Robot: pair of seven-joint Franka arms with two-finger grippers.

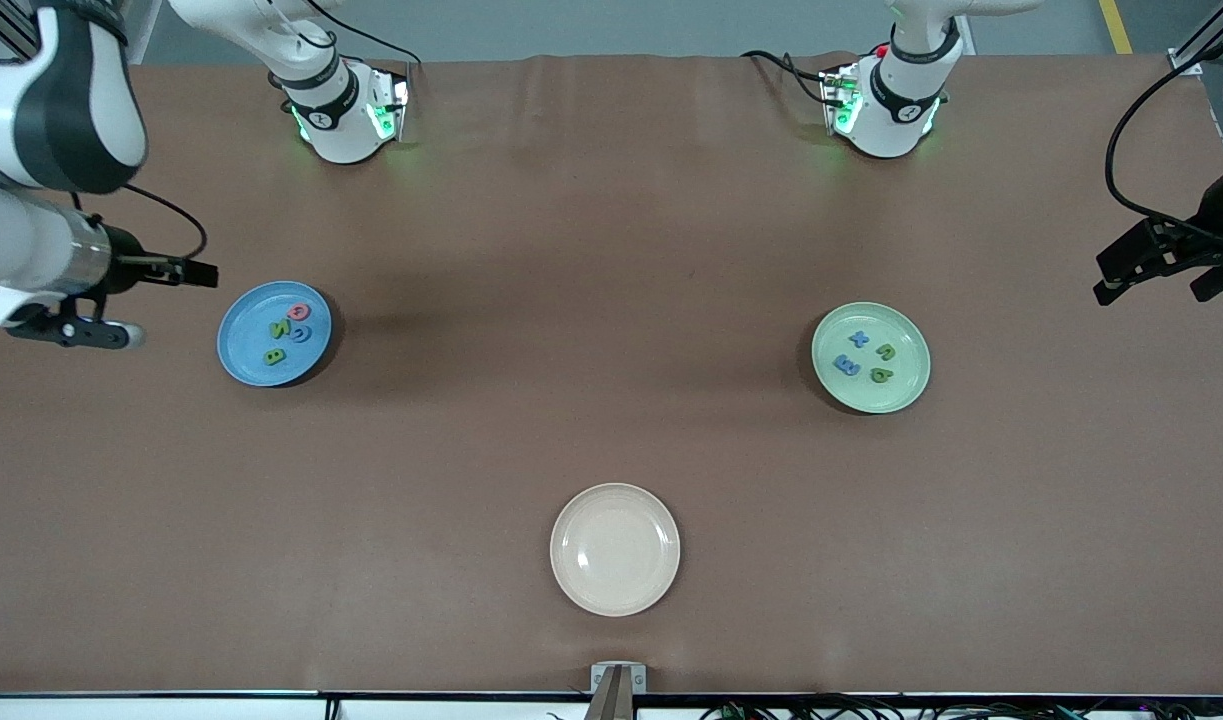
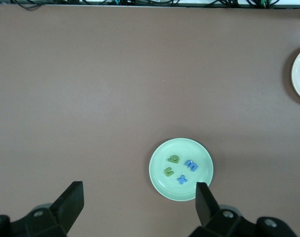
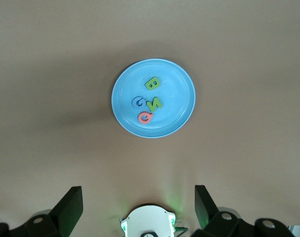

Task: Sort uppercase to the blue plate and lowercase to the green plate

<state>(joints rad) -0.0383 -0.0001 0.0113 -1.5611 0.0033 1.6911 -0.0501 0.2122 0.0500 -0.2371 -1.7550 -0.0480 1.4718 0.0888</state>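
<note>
- A brown desk (image 1: 611, 250) filled the front view; nearest the camera sat a cream plate (image 1: 615, 549).
- Farther off, the blue plate (image 1: 241, 345) held the uppercase (image 3: 149, 101) letters, the green plate (image 1: 906, 385) the lowercase (image 2: 180, 169).
- The wrist views showed the fingers spread wide and empty: left gripper (image 2: 140, 207) near the green plate, right gripper (image 3: 138, 210) near the blue plate.

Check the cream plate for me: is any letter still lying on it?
No. The cream plate is bare in the front view; four letters lie on the blue plate and four on the green plate.
</note>
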